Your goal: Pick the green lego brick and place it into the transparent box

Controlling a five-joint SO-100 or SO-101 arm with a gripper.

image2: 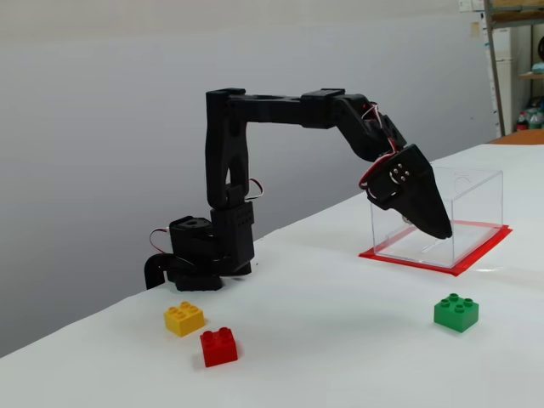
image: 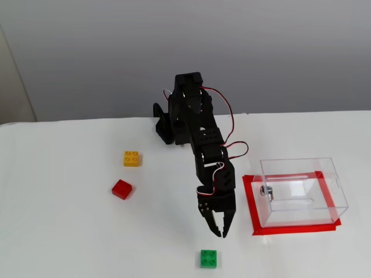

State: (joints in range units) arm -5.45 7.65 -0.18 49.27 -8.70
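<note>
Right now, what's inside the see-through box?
No bricks are in the transparent box; only its small metal fitting shows on one wall. Red tape lies under it. The green lego brick sits outside on the table.

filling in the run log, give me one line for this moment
phase: reach | tool: shut, empty, above table | green lego brick: on table, untouched | transparent box: empty

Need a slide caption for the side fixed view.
Arm extended, gripper above the table between clear box and green brick; yellow and red bricks aside.
</note>
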